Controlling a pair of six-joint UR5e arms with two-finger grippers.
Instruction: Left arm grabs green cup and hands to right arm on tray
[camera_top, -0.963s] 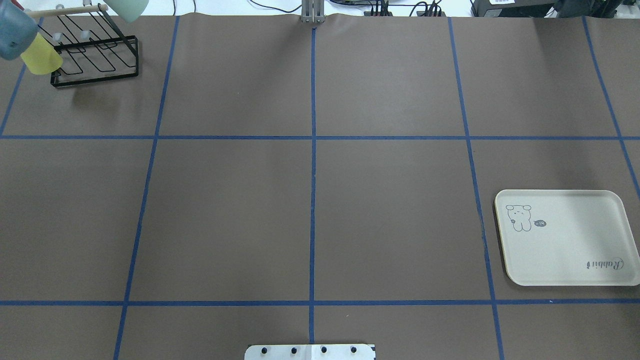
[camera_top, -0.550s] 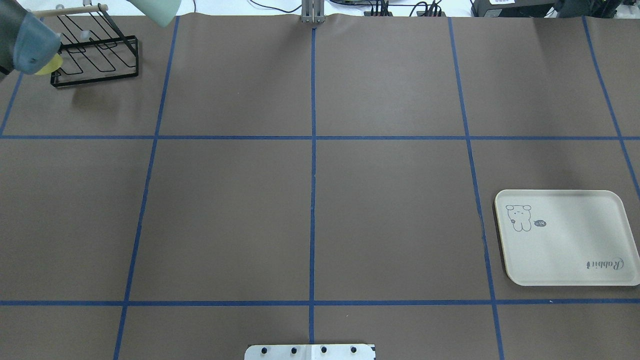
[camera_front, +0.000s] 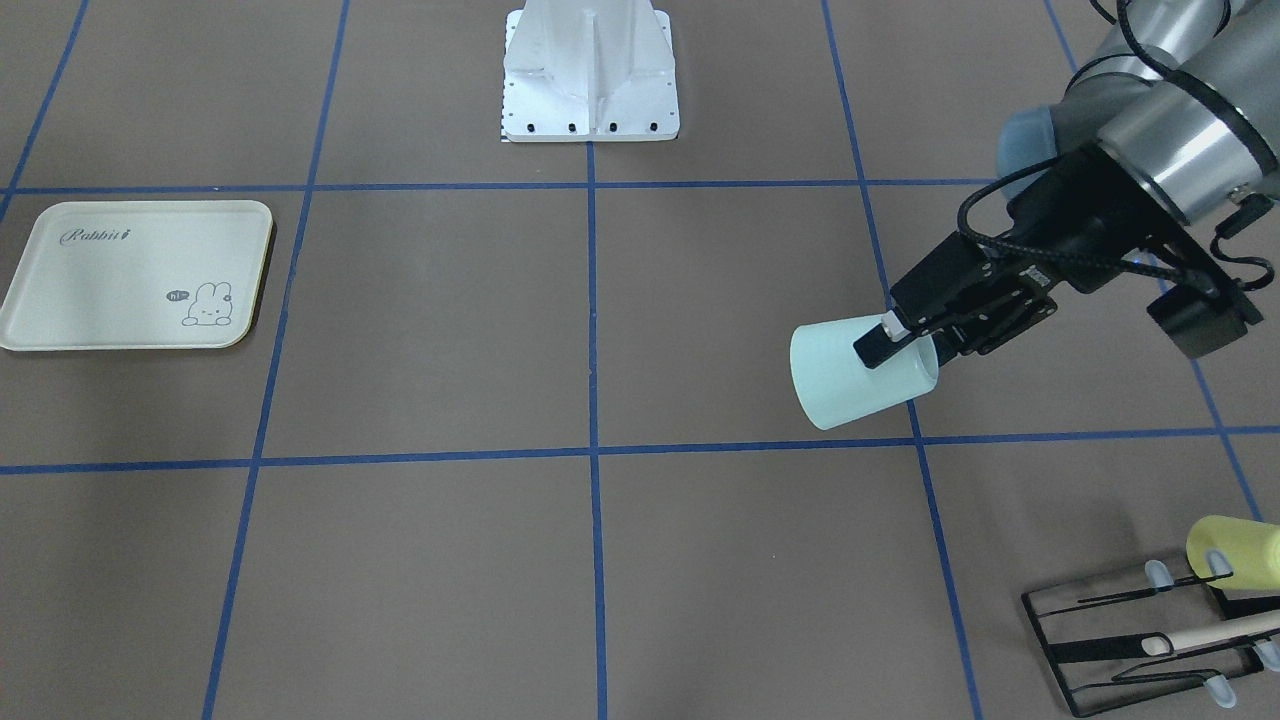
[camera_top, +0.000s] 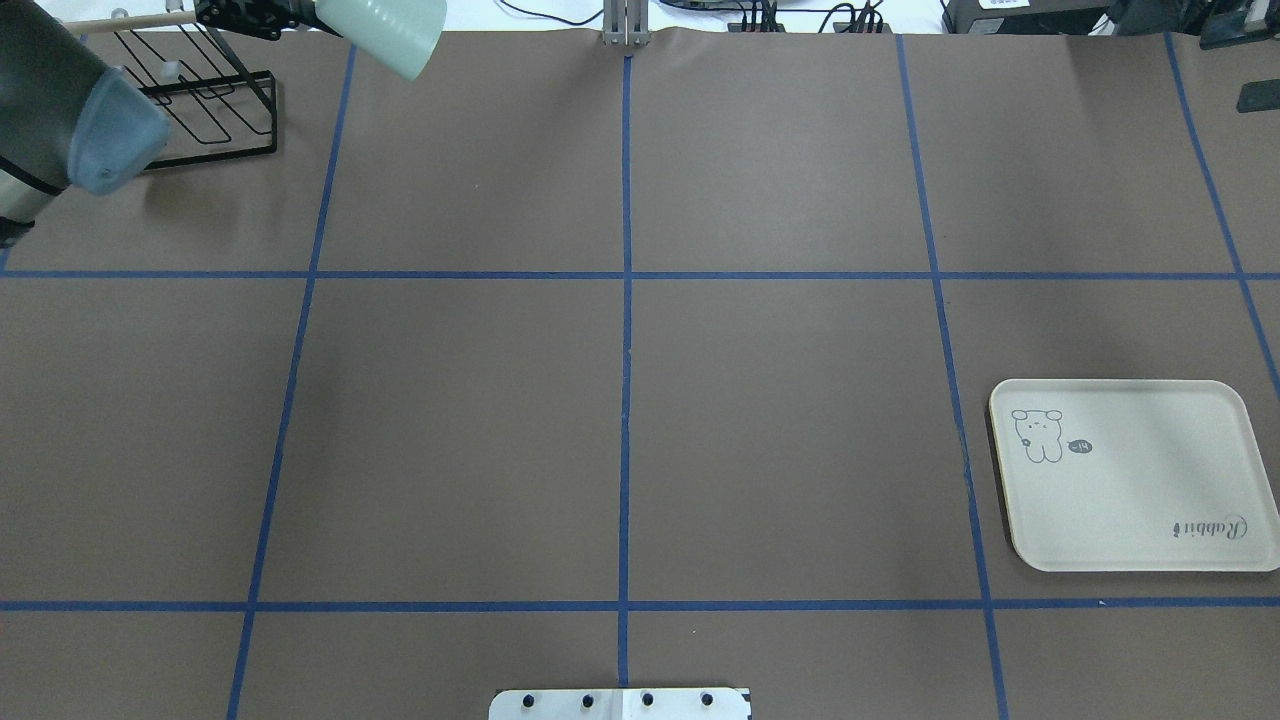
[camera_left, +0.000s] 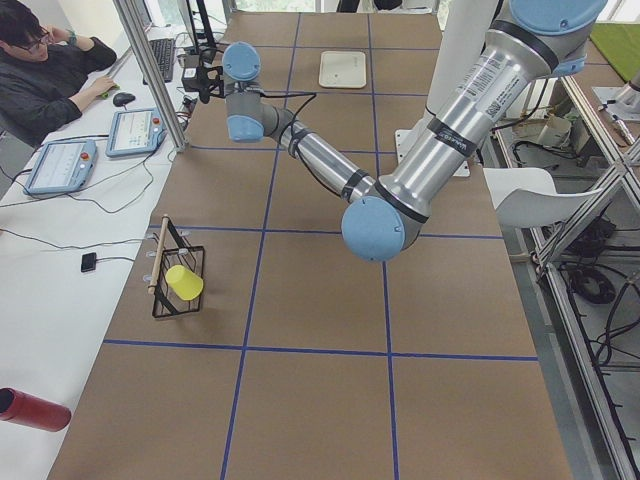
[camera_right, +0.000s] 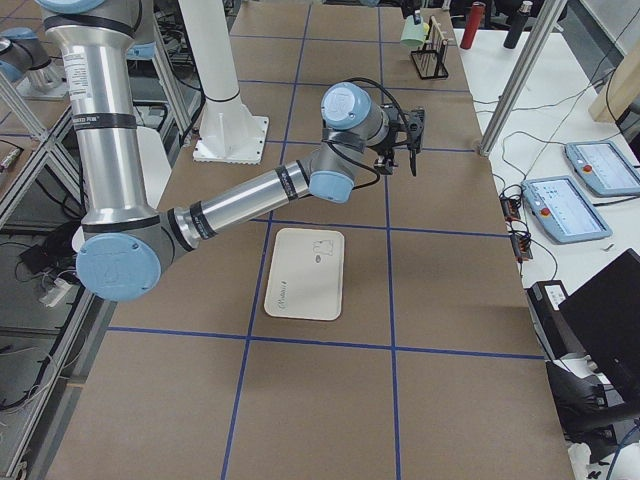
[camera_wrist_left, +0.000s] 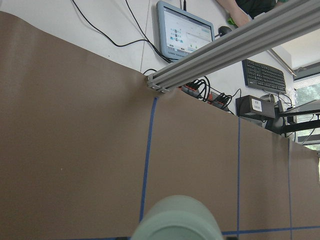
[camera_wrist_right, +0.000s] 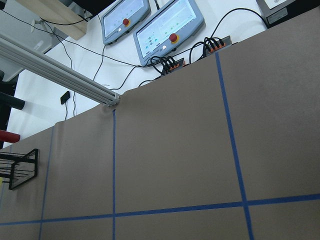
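Two grey robot arms work over a brown table marked with blue tape lines. The left arm reaches over its own half, and the left gripper is pinched on the green cup, which it holds tipped on its side, clear of the table surface. The cream tray with the rabbit drawing lies flat on the opposite half, well apart from the cup. The right arm stretches out above the table beyond the tray; the right gripper is spread open. A yellow cup hangs on a black wire rack at the table's far left corner.
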